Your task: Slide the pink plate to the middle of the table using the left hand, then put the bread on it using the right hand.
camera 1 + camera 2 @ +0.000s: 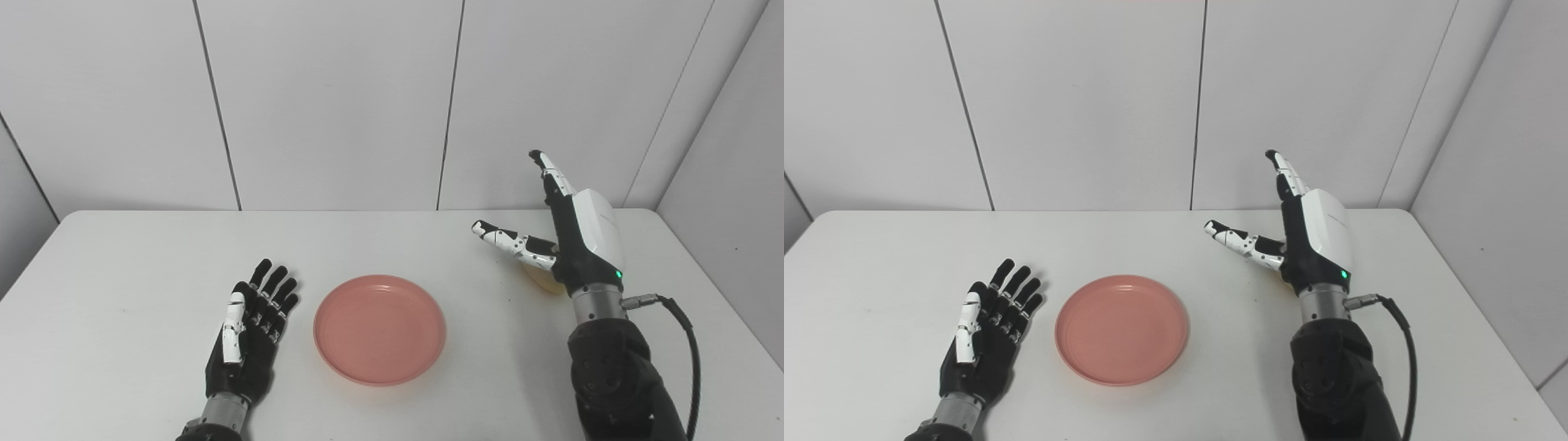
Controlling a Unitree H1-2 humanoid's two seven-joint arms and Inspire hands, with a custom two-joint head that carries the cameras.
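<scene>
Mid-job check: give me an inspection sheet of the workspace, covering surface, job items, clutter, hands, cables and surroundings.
Surface: white table, no marks that I can make out.
Plate: pink, empty, near mid-table, upright.
Bread: on the table, mostly hidden behind the right hand; only a pale edge shows in the left eye view.
Clutter: nothing seen.
Left hand: open, fingers apart, flat beside the plate, not touching it.
Right hand: open, fingers spread, over the bread; contact cannot be told.
Cables: black cable runs from the right wrist down along the forearm.
Surroundings: plain white wall panels behind and to the right.
</scene>
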